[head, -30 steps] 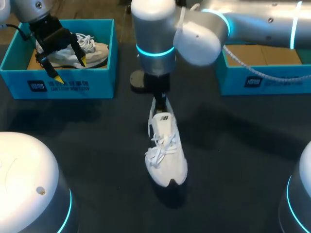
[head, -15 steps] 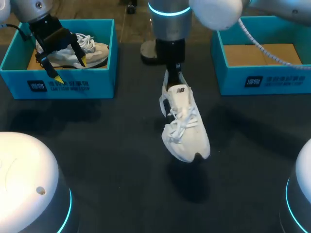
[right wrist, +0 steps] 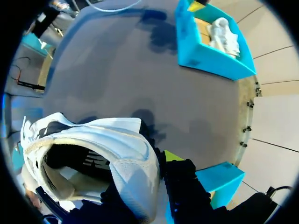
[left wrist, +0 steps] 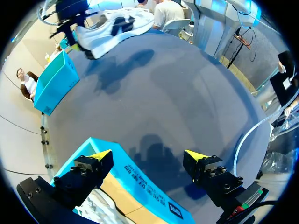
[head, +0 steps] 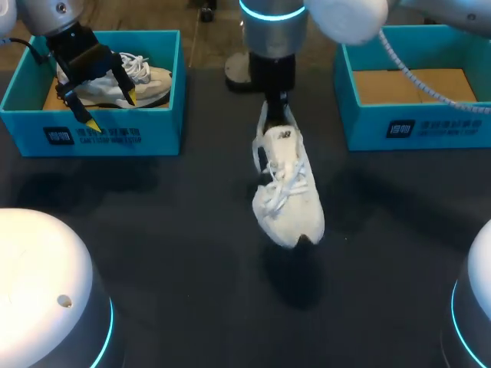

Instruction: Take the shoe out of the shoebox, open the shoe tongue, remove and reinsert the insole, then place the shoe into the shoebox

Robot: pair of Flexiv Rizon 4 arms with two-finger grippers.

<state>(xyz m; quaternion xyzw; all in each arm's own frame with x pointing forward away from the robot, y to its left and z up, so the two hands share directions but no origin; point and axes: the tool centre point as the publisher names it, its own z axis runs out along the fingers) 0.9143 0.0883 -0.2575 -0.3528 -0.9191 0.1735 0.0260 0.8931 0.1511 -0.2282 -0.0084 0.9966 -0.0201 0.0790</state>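
Observation:
A white laced shoe [head: 285,188] hangs above the dark table, toe toward me, its shadow on the table below. My right gripper [head: 277,106] is shut on its heel. In the right wrist view the heel collar of the shoe [right wrist: 100,154] sits between the fingers of that gripper [right wrist: 150,173], and one yellow fingertip [right wrist: 173,155] shows beside it. My left gripper [head: 111,109] stands open over the left blue shoebox [head: 115,136], which holds a second white shoe [head: 149,77]. The left gripper [left wrist: 148,156] holds nothing, and the shoebox [left wrist: 140,173] is under it.
A second blue shoebox [head: 406,126] stands at the back right with only its cardboard floor showing. In the right wrist view its corner [right wrist: 220,179] is beside the gripper and the left shoebox [right wrist: 205,53] lies far ahead. My robot's bases fill both near corners.
My right arm has lifted the shoe off the table and carried it back and to the right. The left arm has not moved.

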